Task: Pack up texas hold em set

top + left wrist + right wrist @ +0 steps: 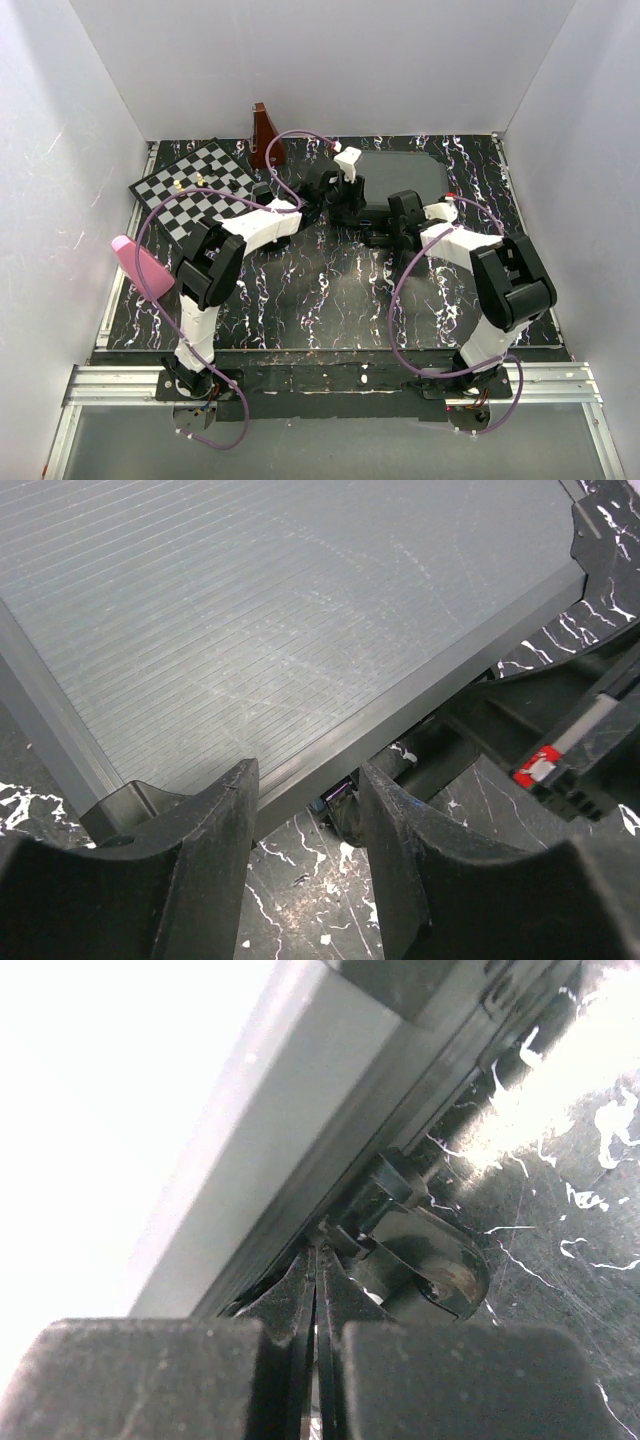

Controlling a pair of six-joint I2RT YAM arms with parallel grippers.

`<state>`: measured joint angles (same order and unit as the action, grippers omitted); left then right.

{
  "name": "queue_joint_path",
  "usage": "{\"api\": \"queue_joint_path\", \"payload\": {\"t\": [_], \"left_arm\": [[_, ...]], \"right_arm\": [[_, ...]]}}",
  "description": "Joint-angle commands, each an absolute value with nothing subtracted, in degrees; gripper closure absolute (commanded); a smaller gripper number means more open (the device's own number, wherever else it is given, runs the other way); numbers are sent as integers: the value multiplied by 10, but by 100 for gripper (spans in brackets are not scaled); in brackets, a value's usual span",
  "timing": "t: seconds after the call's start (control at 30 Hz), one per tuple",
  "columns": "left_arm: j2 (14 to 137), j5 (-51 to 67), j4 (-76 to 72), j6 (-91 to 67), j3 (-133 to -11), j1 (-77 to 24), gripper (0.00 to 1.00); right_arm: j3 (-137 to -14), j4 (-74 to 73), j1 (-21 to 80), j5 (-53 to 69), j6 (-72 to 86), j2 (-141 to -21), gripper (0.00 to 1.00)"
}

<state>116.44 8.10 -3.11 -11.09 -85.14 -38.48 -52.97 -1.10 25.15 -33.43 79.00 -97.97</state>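
Note:
The case [400,172] of the texas hold em set lies closed at the back middle of the table. In the left wrist view its grey ribbed lid [280,610] fills much of the frame. My left gripper [305,810] is open and empty, its fingers standing either side of the case's front edge over a dark latch [352,815]. My right gripper [318,1260] is shut, its tips pressed at the case's side [300,1140] next to a black latch [430,1260]. In the top view both grippers, left [335,200] and right [385,225], are at the case's near edge. Chips, cards, dice and buttons are out of view.
A black-and-white chessboard [195,185] with small pieces lies at the back left. A brown pyramid-shaped object [266,137] stands behind it. A pink object [145,265] leans at the left edge. White walls close in three sides.

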Motion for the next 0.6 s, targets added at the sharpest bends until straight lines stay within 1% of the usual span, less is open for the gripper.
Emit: {"api": "queue_joint_path", "payload": {"t": [0.0, 0.17, 0.23, 0.3, 0.33, 0.37, 0.43, 0.47, 0.5, 0.57], "left_arm": [[1119, 62, 47, -85, -890, -388, 54], [1081, 40, 64, -80, -901, -389, 45], [1056, 27, 67, -83, -890, -388, 40], [1026, 14, 66, -87, -872, -386, 31], [1012, 8, 66, -91, -860, -384, 24], [995, 8, 63, -96, -846, -381, 19], [963, 9, 62, -105, -820, -367, 11], [948, -12, 64, -110, -803, -362, 7], [931, -17, 67, -112, -792, -354, 4], [898, -21, 78, -116, -768, -335, 2]], "right_arm": [[-538, 12, 251, -388, 701, -932, 98], [-517, -23, 252, -378, 693, -888, 98], [-504, -31, 252, -373, 681, -865, 98], [-496, -36, 252, -368, 647, -841, 98], [-497, -42, 253, -368, 623, -828, 98], [-497, -46, 253, -369, 597, -817, 98], [-490, -42, 253, -377, 531, -786, 91], [-486, -40, 252, -380, 493, -771, 88], [-480, -35, 252, -381, 457, -752, 83], [-465, -19, 246, -371, 373, -702, 76]]}}
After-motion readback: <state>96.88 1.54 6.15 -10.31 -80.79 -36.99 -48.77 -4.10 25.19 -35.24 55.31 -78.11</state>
